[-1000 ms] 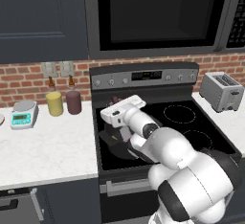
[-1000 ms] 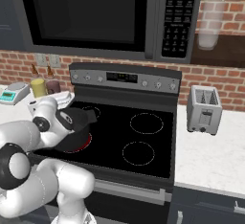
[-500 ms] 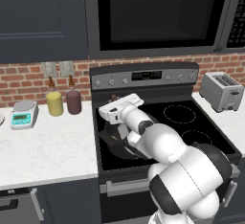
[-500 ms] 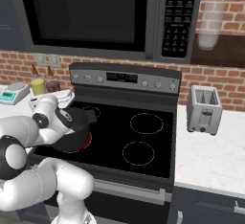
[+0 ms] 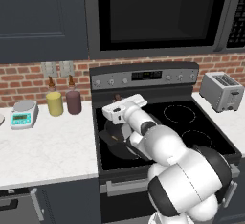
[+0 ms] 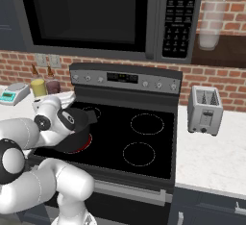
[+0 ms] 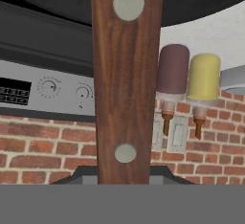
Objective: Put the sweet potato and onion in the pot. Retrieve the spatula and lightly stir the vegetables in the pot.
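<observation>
Gripper (image 5: 116,104) barely shifted, clamped on spatula (image 7: 125,82), above pot (image 5: 115,134)

No text, brand or number can be read anywhere; the stove's control panel (image 6: 124,78) carries a small display with pale marks, but they are too blurred to make out, and the same goes for the screen on the kitchen scale (image 5: 22,118). The microwave's keypad (image 6: 175,24) shows rows of light specks that may be button labels, though none is legible.
</observation>
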